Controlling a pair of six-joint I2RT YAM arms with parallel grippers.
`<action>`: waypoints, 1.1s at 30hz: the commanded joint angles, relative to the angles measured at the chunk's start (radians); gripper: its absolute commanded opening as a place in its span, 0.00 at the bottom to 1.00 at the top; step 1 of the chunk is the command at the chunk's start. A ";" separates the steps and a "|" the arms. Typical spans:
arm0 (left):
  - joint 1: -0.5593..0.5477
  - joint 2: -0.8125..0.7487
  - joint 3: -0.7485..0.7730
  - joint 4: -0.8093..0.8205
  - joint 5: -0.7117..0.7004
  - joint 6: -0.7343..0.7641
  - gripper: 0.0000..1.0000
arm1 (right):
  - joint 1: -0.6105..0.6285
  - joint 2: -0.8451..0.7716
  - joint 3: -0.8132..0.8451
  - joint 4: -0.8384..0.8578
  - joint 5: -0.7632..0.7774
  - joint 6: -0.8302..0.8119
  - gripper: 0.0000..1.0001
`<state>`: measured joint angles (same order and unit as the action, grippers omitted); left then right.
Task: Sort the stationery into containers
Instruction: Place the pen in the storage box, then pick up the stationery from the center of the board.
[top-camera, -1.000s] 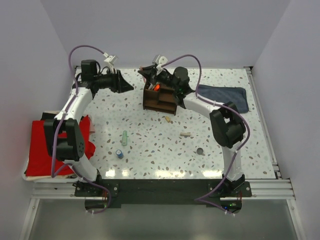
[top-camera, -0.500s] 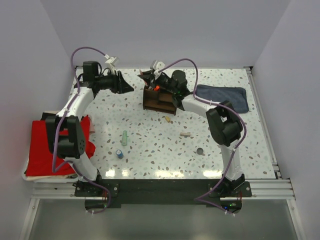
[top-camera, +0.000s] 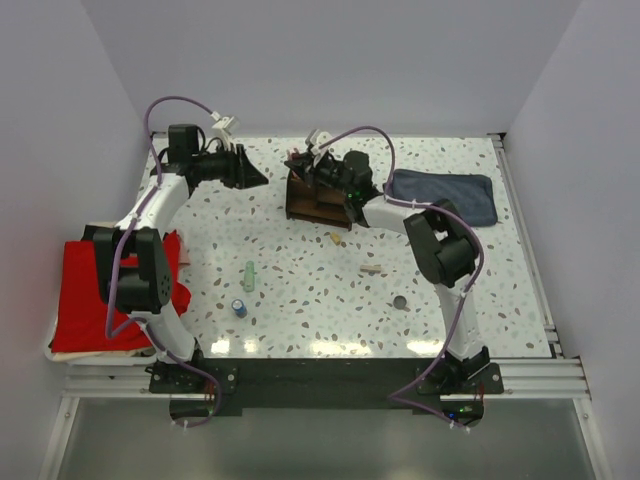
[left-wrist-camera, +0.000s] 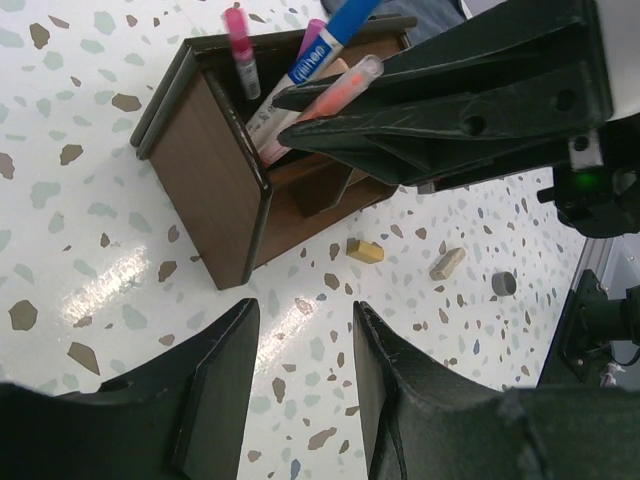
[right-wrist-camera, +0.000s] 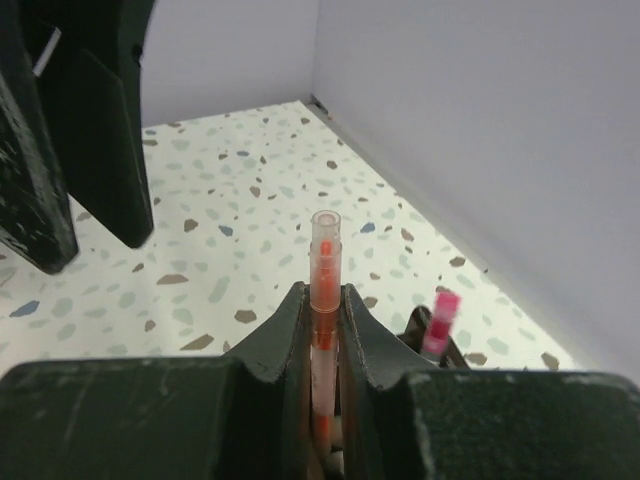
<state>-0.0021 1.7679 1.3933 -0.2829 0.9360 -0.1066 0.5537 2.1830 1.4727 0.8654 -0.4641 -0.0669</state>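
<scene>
— So, the right gripper (right-wrist-camera: 325, 305): what has it got?
— Its jaws are pinched down to a pen's width on a translucent red pen (right-wrist-camera: 325, 235), which stands upright between the fingers (right-wrist-camera: 285, 325). The gripper is above the tall end of the wooden organizer (top-camera: 318, 203). In the left wrist view the pen slants into that compartment's mouth, and its lower end is hidden.
— And the left gripper (left-wrist-camera: 303, 308)?
— It is partly open, with nothing between its fingers and nothing touching them. It hovers over the table (top-camera: 300, 290) near the organizer's left side, well apart from the loose items.
— How many pens are in the box?
— One pink pen (left-wrist-camera: 240, 45) and one blue pen (left-wrist-camera: 325, 45) lean in the tall compartment beside the red one. A purplish tip shows behind the blue pen, and I cannot tell what it is.
— And out on the table?
— There are two tan bits (top-camera: 337, 238), one near the organizer's front and one farther toward the arms. There is also one dark disc (top-camera: 400, 301), one pale green tube (top-camera: 249, 276) and one blue cylinder (top-camera: 239, 308) just beside the tube. One blue-grey cloth (top-camera: 445, 197) lies right of the organizer, and one red cloth (top-camera: 110, 300) hangs at the left edge.
</scene>
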 joint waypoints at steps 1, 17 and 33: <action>0.002 0.002 0.027 -0.010 -0.012 0.044 0.47 | -0.012 0.037 0.023 0.076 0.053 0.044 0.00; 0.002 -0.053 0.004 0.028 0.000 0.024 0.49 | -0.014 -0.158 0.011 -0.053 0.053 -0.027 0.47; 0.002 -0.396 -0.252 -0.087 -0.152 0.169 0.52 | -0.011 -0.800 -0.314 -0.866 0.012 -0.379 0.50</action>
<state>-0.0021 1.4517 1.2190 -0.3298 0.8425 -0.0120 0.5430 1.5200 1.2976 0.3592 -0.4145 -0.2623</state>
